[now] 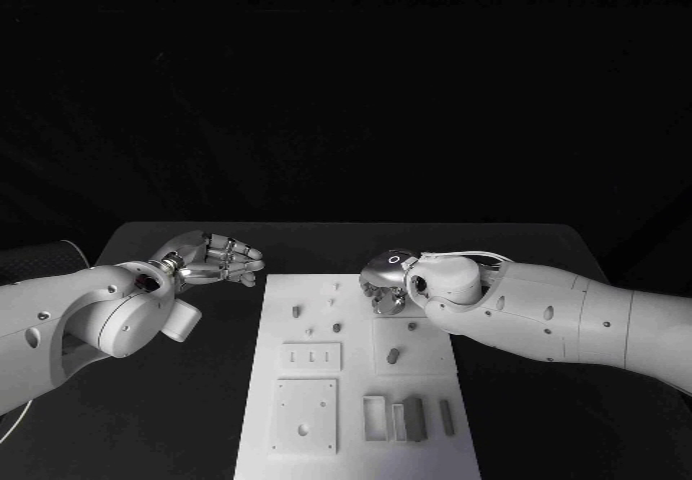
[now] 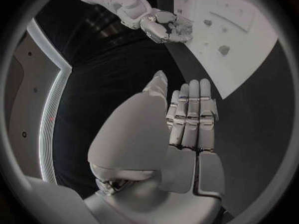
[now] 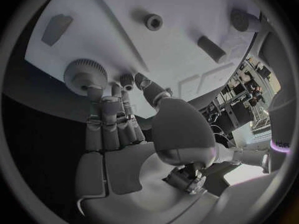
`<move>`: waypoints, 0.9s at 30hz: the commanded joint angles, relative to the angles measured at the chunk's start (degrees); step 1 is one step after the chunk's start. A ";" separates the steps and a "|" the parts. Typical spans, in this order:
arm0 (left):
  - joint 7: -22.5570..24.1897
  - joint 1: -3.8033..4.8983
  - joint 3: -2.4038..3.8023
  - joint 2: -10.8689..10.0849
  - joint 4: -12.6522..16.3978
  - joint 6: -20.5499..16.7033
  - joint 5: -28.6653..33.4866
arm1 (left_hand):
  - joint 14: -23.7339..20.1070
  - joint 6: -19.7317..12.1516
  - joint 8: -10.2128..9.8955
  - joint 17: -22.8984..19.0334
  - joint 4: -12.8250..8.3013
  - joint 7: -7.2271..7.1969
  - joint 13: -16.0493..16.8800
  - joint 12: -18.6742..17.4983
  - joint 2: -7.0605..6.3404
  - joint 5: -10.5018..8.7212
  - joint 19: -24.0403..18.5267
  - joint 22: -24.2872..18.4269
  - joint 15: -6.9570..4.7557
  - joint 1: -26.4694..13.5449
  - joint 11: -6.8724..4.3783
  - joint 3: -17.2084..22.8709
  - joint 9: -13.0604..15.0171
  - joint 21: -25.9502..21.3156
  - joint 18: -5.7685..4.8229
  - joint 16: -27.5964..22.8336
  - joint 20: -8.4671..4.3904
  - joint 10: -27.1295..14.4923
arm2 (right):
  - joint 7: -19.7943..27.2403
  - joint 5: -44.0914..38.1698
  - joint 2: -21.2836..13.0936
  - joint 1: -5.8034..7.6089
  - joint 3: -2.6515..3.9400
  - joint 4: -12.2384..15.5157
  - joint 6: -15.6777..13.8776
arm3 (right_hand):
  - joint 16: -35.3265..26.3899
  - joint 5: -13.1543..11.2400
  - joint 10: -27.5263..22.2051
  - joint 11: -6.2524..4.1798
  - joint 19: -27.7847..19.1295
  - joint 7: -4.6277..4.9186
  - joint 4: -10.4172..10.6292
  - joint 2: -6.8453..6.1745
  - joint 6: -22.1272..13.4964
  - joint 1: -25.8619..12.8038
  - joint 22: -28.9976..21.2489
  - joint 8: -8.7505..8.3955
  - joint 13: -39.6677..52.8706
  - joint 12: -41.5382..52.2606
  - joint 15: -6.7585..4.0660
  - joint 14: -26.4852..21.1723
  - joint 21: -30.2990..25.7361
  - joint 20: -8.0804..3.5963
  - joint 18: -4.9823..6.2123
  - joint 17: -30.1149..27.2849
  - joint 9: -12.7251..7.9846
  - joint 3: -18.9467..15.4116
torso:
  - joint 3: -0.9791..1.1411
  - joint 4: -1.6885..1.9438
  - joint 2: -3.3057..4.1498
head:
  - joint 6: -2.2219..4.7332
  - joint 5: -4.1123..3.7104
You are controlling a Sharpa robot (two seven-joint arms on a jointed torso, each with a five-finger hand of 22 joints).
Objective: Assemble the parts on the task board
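Left robot hand (image 1: 216, 262) hovers over bare tabletop (image 1: 173, 390) just off the task board's far-left corner, fingers straight and side by side, holding nothing; left wrist view shows the same, palm empty (image 2: 190, 119). Looks parked clear of the board so the other arm has room

Task board (image 1: 353, 400) runs down the tabletop centre from mid-depth to the near edge. Small grey parts (image 1: 338, 326) sit scattered on its far end, a couple more mid-board; whether they lie loose or stand seated, can't tell from the head view. Near-left corner carries two square plates (image 1: 306, 414); along the near-right edge a row of narrow upright blocks (image 1: 414, 418)

Right robot hand (image 1: 387, 285) is down on the far end of the board, right of centre. In the right wrist view its fingertips (image 3: 115, 90) bunch around a knurled gear-like part (image 3: 81, 74) and look to be touching its rim. Grip or just contact: can't tell, pads hide the interface. Nearby on the board: a hex-nut-like piece (image 3: 153, 21), a short peg (image 3: 212, 49) and a flat tab (image 3: 56, 28), all apart from the fingers

My read: step in hand is picking or seating that gear; assembly is early, most parts untouched
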 commanded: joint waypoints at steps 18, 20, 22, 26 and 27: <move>0.20 0.17 0.03 -0.15 0.14 -0.03 0.33 | 0.23 -0.29 -0.21 0.15 0.11 -0.11 0.01 -0.32 -0.37 -0.01 -0.02 0.04 0.02 0.23 0.27 0.39 0.06 -0.26 0.67 -0.39 -0.32 -0.11 | -0.24 -1.05 -1.25 -0.90 -0.70 0.43 2.49 | 1.74 0.00 -0.13 -2.55 0.77 -0.58 0.26 -3.04 -1.60 -3.43 1.17 -0.34 35.92 13.64 -3.35 0.03 1.16 -0.77 2.75 -1.92 1.28 1.20 | 0.07 0.00 0.06 | 0.32 -0.23; 0.19 0.17 0.03 -0.15 0.14 -0.03 0.33 | 0.24 -0.29 -0.21 0.15 0.11 -0.11 0.02 -0.32 -0.37 -0.01 -0.02 0.04 0.02 0.22 0.27 0.39 0.07 -0.26 0.67 -0.40 -0.33 -0.11 | -0.36 -1.14 -1.38 -0.90 -0.70 0.49 2.57 | 2.22 0.02 -0.83 -2.76 0.79 -0.91 0.30 -2.85 -1.34 -3.41 1.19 -0.39 41.04 15.72 -3.57 0.00 1.50 -0.87 2.75 -1.92 1.40 1.33 | 0.05 0.01 0.06 | 0.42 -0.30; 0.19 0.17 0.03 -0.15 0.13 -0.01 0.33 | 0.24 -0.29 -0.21 0.16 0.11 -0.11 0.02 -0.33 -0.37 -0.01 -0.02 0.04 0.02 0.22 0.27 0.39 0.07 -0.26 0.67 -0.40 -0.33 -0.10 | -0.39 -1.17 -1.41 -0.90 -0.70 0.50 2.49 | 2.32 0.02 -1.07 -2.80 0.73 -0.73 0.25 -2.81 -1.22 -3.36 1.19 -0.39 42.04 15.90 -3.63 -0.04 1.56 -0.89 2.75 -1.94 1.45 1.41 | 0.06 0.00 0.06 | 0.40 -0.30; 0.17 0.17 0.03 -0.18 0.17 -0.02 0.33 | 0.24 -0.29 -0.21 0.18 0.11 -0.11 0.02 -0.33 -0.37 -0.01 -0.02 0.04 0.02 0.22 0.27 0.39 0.07 -0.27 0.66 -0.42 -0.33 -0.10 | -0.44 -1.24 -1.46 -0.90 -0.70 0.43 2.43 | 2.41 0.02 -1.24 -2.79 0.66 -0.69 0.22 -2.74 -1.08 -3.23 1.19 -0.37 42.86 15.98 -3.62 -0.10 1.62 -0.90 2.75 -1.96 1.50 1.51 | 0.06 -0.01 0.07 | 0.40 -0.33; 0.17 0.17 0.03 -0.19 0.17 -0.02 0.33 | 0.24 -0.29 -0.21 0.18 0.11 -0.11 0.03 -0.34 -0.37 -0.01 -0.02 0.04 0.02 0.22 0.27 0.39 0.07 -0.27 0.66 -0.42 -0.33 -0.10 | -0.45 -1.24 -1.48 -0.90 -0.70 0.41 2.43 | 2.42 0.02 -1.25 -2.79 0.66 -0.69 0.23 -2.74 -1.07 -3.24 1.19 -0.37 42.91 15.98 -3.62 -0.11 1.63 -0.90 2.75 -1.96 1.51 1.51 | 0.07 -0.01 0.08 | 0.34 -0.33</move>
